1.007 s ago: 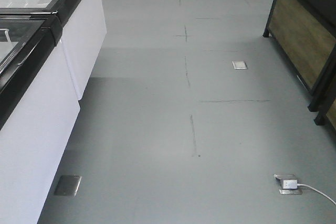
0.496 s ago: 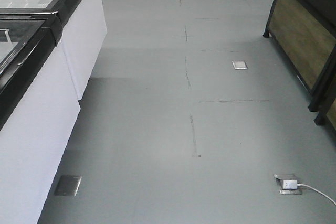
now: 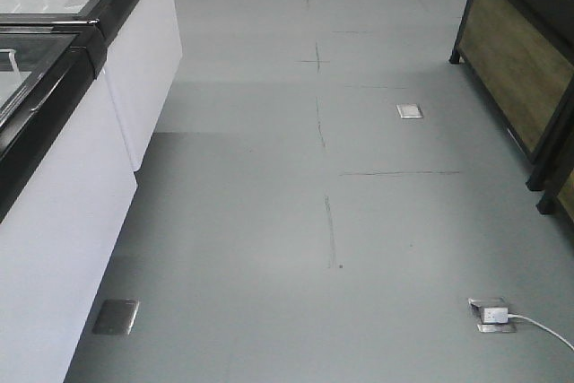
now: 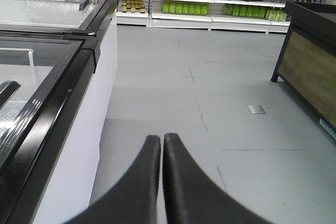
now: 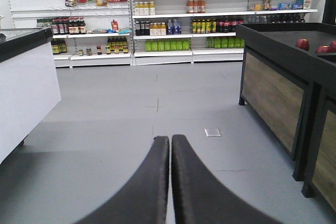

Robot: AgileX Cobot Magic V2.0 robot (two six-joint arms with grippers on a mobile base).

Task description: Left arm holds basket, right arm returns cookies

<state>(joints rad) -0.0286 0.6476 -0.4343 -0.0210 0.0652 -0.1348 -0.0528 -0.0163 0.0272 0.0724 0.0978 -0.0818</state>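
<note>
**Left wrist view:** the black left gripper (image 4: pixel 161 139) is pointing out over a smooth grey floor (image 4: pixel 220 93), its two tapered jaws pressing together along their length and gripping nothing. A white chest freezer with a black-framed glass lid (image 4: pixel 79 72) is running along the left side of this view. White shelving stocked with bottles (image 4: pixel 210 9) is lining the far wall. **Right wrist view:** the black right gripper (image 5: pixel 170 139) is pointing toward similar stocked shelves, its jaws likewise lying closed against each other with nothing between them. To its right a black-framed counter with wood-grain side panels (image 5: pixel 270 95) is standing on the floor, carrying a few round red items (image 5: pixel 303 43) in its top tray. **Front-facing view:** only floor is showing between the freezer on the left and the counter on the right. A small square metal floor plate (image 3: pixel 410 111) is sitting near the counter, and a white plug with a white cable (image 3: pixel 495 314) is resting on a second plate at lower right. The light blue basket and the dark navy cookie box are falling outside all three views, so their positions cannot be told.
</note>
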